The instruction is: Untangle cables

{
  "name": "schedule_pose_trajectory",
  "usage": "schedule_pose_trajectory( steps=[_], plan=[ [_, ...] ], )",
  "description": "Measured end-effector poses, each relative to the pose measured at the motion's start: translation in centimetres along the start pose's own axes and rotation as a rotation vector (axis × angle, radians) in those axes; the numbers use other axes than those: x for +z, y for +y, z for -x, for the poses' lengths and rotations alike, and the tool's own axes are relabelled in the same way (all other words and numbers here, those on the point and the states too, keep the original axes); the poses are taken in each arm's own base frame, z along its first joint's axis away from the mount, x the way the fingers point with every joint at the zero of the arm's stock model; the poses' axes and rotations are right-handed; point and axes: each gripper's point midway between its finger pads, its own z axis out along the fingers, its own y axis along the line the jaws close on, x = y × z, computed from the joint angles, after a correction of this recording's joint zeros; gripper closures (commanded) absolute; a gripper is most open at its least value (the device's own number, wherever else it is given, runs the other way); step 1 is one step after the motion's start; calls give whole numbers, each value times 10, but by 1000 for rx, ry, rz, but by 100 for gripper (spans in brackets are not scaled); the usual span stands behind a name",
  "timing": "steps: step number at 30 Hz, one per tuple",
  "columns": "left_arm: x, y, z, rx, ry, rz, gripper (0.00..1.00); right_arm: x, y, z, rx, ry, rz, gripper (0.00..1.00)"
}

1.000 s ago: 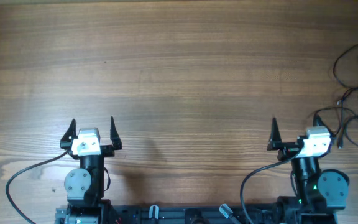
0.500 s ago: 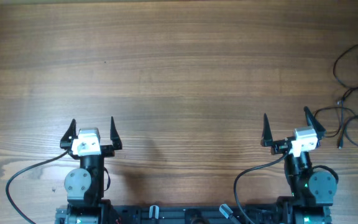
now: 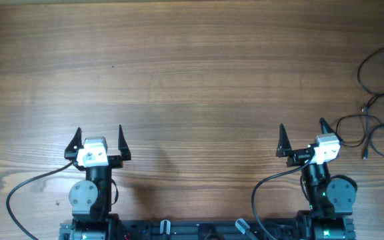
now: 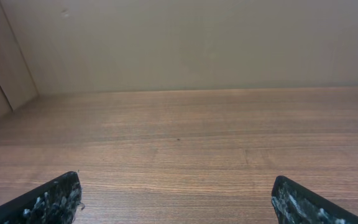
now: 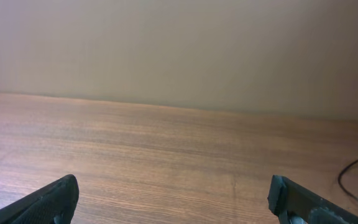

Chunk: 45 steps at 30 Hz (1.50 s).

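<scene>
- The bench [image 3: 192, 67] is the biggest thing. It is flat brown wood, with long grain lines going left to right.
- A plain tan wall [image 4: 185, 43] stands at the far side of the bench in both wrist views.
- The cables [image 3: 379, 100] lie on the bench at its right edge. They are thin, black and bendy, in loose loops that cross over each other. The bunch is longer from near to far than from left to right. The edge of the overhead view cuts off its right side, so how far it goes is hidden. One loop reaches left, close to the right gripper but apart from it.
- The left gripper [image 3: 99, 130] is at the near left. Its two black pointy fingers are wide apart, point to the far side and hold nothing.
- The right gripper [image 3: 303, 125] is at the near right. Its fingers are also spread and hold nothing.
- Small plug ends [image 3: 365, 155] show on the cables, but they are too tiny to make out well.
</scene>
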Motion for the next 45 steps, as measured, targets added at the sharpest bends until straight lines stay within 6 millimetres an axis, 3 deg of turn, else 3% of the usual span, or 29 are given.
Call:
schedule_pose_trajectory(
  steps=[6, 45],
  plan=[
    [0, 0, 0, 0, 0, 0, 0, 0, -3, -1, 64, 2, -19, 0],
    [0, 0, 0, 0, 0, 0, 0, 0, -6, -1, 65, 4, -38, 0]
  ],
)
